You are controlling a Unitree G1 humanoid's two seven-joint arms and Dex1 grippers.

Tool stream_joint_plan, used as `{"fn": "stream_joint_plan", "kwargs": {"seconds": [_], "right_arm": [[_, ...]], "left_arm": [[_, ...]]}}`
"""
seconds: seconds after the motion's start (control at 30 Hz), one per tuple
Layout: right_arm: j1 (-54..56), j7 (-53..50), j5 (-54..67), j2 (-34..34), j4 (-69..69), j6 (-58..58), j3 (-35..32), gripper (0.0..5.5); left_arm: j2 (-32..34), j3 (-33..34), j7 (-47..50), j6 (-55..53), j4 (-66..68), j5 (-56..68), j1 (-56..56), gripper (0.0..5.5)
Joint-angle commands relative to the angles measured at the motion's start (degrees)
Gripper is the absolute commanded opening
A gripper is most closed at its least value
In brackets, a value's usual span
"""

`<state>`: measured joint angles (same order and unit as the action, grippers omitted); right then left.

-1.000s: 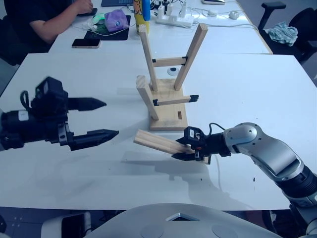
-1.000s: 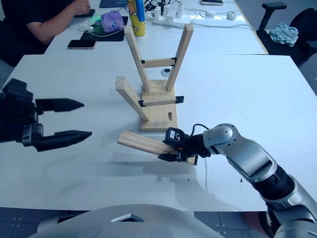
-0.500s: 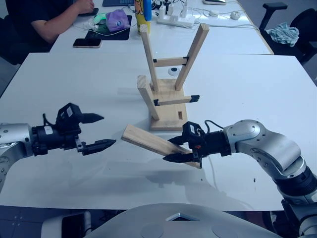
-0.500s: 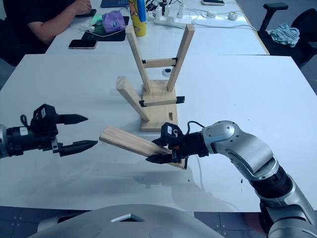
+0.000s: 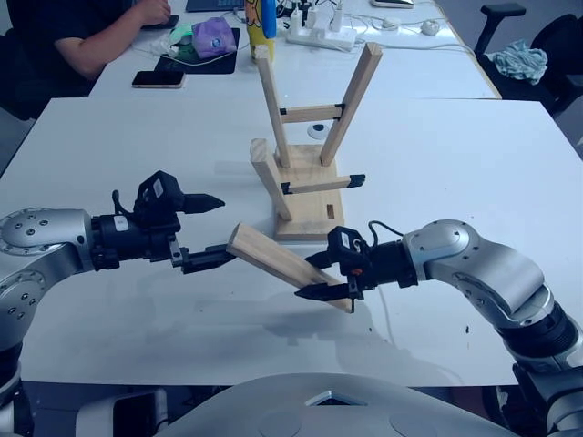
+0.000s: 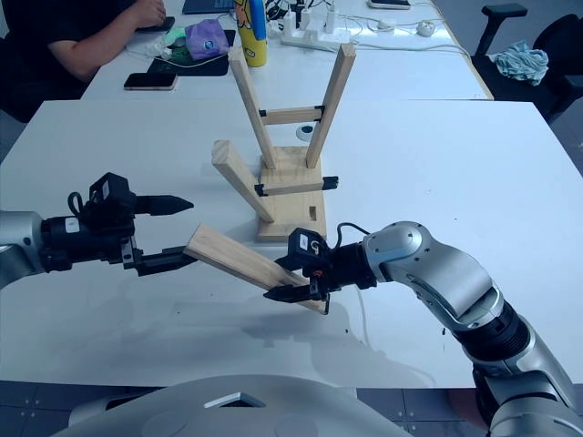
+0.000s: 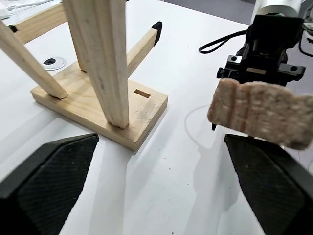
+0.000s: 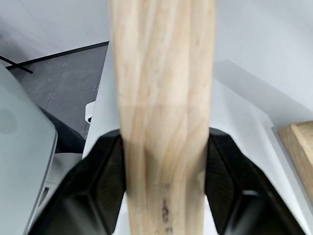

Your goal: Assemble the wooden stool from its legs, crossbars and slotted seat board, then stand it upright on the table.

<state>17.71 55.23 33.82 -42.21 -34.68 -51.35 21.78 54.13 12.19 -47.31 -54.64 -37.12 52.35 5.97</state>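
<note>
The stool lies upside down mid-table: the slotted seat board (image 5: 310, 217) flat, three legs (image 5: 271, 105) rising from it, two joined by a crossbar, the third holding a crossbar with a free end. A fourth, loose leg (image 5: 278, 264) hangs slanted above the table in front of the board. My right gripper (image 5: 314, 277) is shut on its lower end, the fingers (image 8: 105, 181) pressed on both sides. My left gripper (image 5: 222, 229) is open, and the leg's raised free end (image 7: 264, 115) is by the tip of its lower finger.
A round cable grommet (image 5: 317, 130) lies behind the stool. On the far table are a phone (image 5: 158, 79), a purple item (image 5: 215, 36), a yellow bottle (image 5: 262, 18) and a power strip (image 5: 321, 38). A chair with a cloth (image 5: 519, 59) stands at the back right.
My right gripper has lifted the loose leg off the table and carried it leftward. My left gripper has come in from the left until its lower finger's tip is by the leg's free end.
</note>
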Motion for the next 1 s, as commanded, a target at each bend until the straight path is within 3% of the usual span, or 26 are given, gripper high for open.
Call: {"fn": "stream_joint_plan", "kwargs": {"seconds": [0.03, 0.5, 0.7, 1.0], "right_arm": [[1.32, -0.22, -1.47, 0.09, 0.05, 0.31, 1.27, 2.04], [1.26, -0.06, -3.14, 0.69, -0.05, 1.18, 2.78, 2.04], [1.03, -0.41, -2.70, 1.35, 0.03, 1.10, 2.25, 2.04], [-7.03, 1.98, 3.73, -1.44, 2.45, 3.99, -10.00, 2.04]], "left_arm": [[-2.34, -1.27, 2.84, -0.91, -1.45, 3.33, 4.69, 4.78], [-10.56, -8.38, 12.16, -3.16, -3.01, 8.12, 11.71, 4.78], [-11.23, -9.52, 13.69, -3.56, -3.05, 8.99, 12.50, 4.78], [-5.24, -1.63, 11.51, -2.86, -2.28, 7.91, 4.11, 4.78]]}}
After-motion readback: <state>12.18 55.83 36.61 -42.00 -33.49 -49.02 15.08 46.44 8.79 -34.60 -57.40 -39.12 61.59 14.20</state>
